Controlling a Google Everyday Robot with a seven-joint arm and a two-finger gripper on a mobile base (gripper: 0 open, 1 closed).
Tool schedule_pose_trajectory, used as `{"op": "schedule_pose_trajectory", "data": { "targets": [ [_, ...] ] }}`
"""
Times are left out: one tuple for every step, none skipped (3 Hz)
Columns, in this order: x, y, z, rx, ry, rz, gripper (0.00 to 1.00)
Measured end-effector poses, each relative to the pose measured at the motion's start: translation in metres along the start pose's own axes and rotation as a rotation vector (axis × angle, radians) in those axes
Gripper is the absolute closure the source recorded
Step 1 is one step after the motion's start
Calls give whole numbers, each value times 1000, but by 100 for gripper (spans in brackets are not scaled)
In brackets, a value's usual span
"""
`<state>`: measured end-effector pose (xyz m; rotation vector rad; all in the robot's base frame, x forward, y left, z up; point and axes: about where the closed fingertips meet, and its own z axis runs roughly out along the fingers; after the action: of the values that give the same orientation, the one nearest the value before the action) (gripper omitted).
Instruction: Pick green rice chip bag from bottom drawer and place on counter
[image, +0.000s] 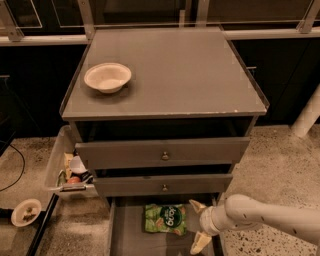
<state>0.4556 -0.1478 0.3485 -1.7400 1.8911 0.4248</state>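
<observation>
Camera view: gripper (194, 226) low right, fingers spread apart, empty, just right of green rice chip bag (165, 219). Bag flat on floor of open bottom drawer (127, 241). Above, two knobbed drawers (162, 155). Counter (185, 75) grey, front edge chipped, white bowl (107, 77) at left. Speckled floor (272, 155); pale rail (280, 33) behind.
</observation>
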Motion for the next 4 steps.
{"op": "schedule_pose_trajectory", "data": {
  "targets": [
    [7, -4, 16, 26, 13, -31, 0],
    [18, -12, 44, 31, 1, -72, 0],
    [31, -22, 73, 20, -25, -91, 0],
    [38, -33, 96, 6, -73, -96, 0]
  ]
}}
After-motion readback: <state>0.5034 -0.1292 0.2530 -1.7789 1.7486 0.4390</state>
